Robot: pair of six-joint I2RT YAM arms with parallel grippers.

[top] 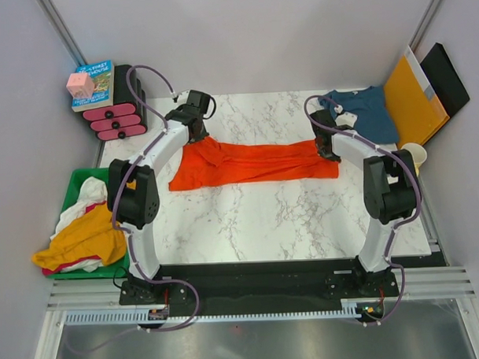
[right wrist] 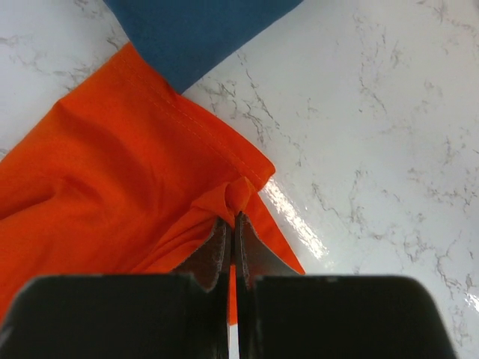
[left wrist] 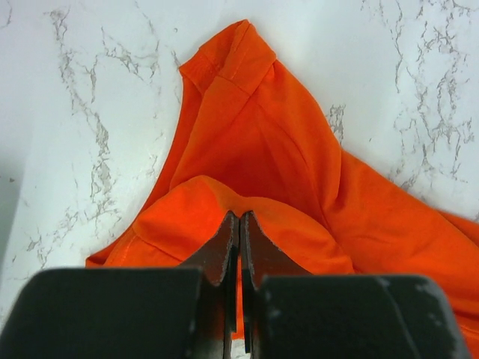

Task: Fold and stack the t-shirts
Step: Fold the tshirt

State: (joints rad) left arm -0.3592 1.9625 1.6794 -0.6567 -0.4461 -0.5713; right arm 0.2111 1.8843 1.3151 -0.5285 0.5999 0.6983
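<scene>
The orange shirt (top: 255, 163) lies stretched in a long band across the middle of the marble table (top: 257, 218), held at each end. The left gripper (top: 197, 134) is at its left end. In the left wrist view, the left gripper (left wrist: 240, 221) has its jaws pressed together on a raised fold of the orange shirt (left wrist: 262, 142). A sleeve with a stitched hem lies flat on the marble beyond that fold. The right gripper (top: 326, 149) is at the band's right end. In the right wrist view, the right gripper (right wrist: 231, 224) is likewise pinched tight on a small pucker of the orange shirt (right wrist: 112, 172), near a hemmed corner. The blue shirt (top: 367, 112) lies folded flat at the far right corner of the table. Its near edge is just beside the right gripper. In the right wrist view, the blue shirt (right wrist: 194, 30) meets the orange hem, though which cloth lies on top cannot be told. An orange-yellow envelope (top: 414, 102) leans beside the blue shirt, and a pale cup (top: 414, 154) stands at the table's right edge. Off the left edge, a green bin (top: 78, 181) holds yellow and white garments. Behind it, black drawers (top: 115, 117) with pink fronts carry a book (top: 98, 82) and a pink cube (top: 80, 84).
</scene>
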